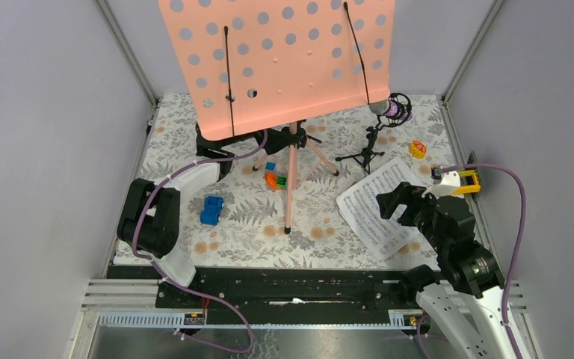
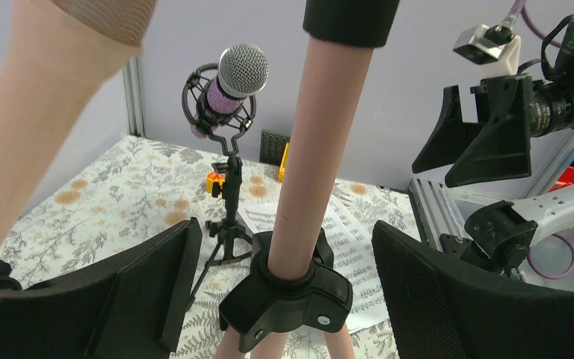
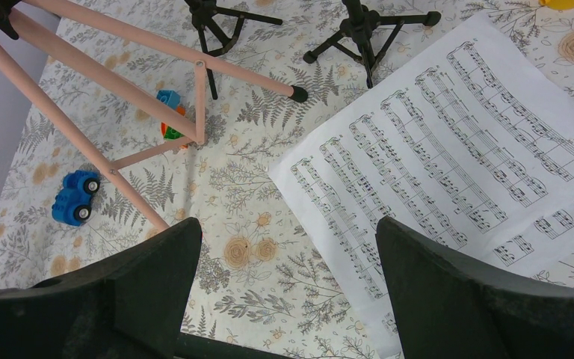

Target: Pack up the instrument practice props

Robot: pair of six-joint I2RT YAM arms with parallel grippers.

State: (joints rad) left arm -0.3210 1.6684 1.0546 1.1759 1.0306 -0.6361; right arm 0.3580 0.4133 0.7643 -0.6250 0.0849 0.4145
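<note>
The salmon-pink perforated rack (image 1: 276, 52) stands at the back on a pink pole (image 2: 321, 149) with pink tripod legs (image 1: 291, 187). My left gripper (image 2: 284, 292) is open, its jaws either side of the pole and its black hub (image 2: 291, 295), not touching them; it also shows in the top view (image 1: 280, 138). The purple glitter silver-headed microphone (image 2: 235, 78) sits on a black stand behind. My right gripper (image 3: 288, 277) is open and empty above the left edge of the white sheet-music page (image 3: 456, 149), also in the top view (image 1: 396, 202). A plain pink microphone shows.
A small blue toy car (image 1: 211, 209) lies left of the tripod. Orange, green and blue blocks (image 1: 273, 178) lie between the legs. A yellow toy (image 1: 417, 148) lies at the back right. A second black tripod (image 3: 209, 15) stands near the microphone's stand. Grey walls enclose the floral mat (image 1: 232, 232).
</note>
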